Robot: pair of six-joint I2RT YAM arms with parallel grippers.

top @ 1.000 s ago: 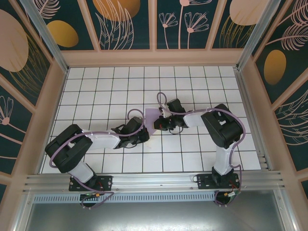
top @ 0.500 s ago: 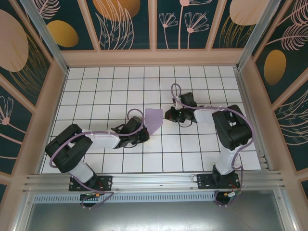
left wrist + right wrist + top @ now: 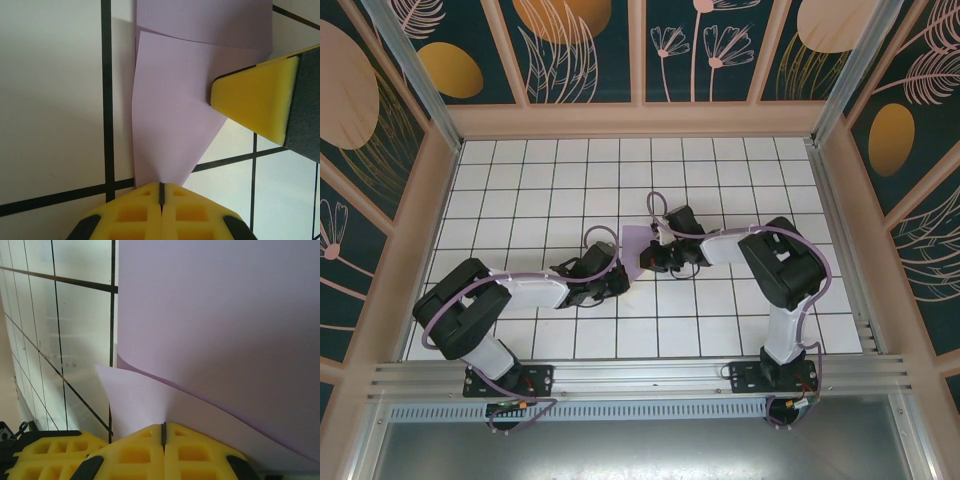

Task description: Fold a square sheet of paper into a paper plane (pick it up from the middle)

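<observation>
Paper (image 3: pixel 634 240): lavender, partly folded, centre of the top view, on the tiled table (image 3: pixel 520 190).
Left gripper (image 3: pixel 161 191): fingers pressed together, tips at the paper's lower point.
Right gripper (image 3: pixel 163 429): fingers pressed together, tips against a raised flap.

Bright, even light. The thin lavender paper sheet (image 3: pixel 170 130) casts a soft shadow toward nine o'clock; the white tiled tabletop (image 3: pixel 75 330) shows hazy glare.

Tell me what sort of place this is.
Probably a purpose-built robot test booth: a white gridded tabletop boxed in by walls with leaf-and-flower prints, and a left arm and right arm bolted to an aluminium rail at its near edge.
</observation>
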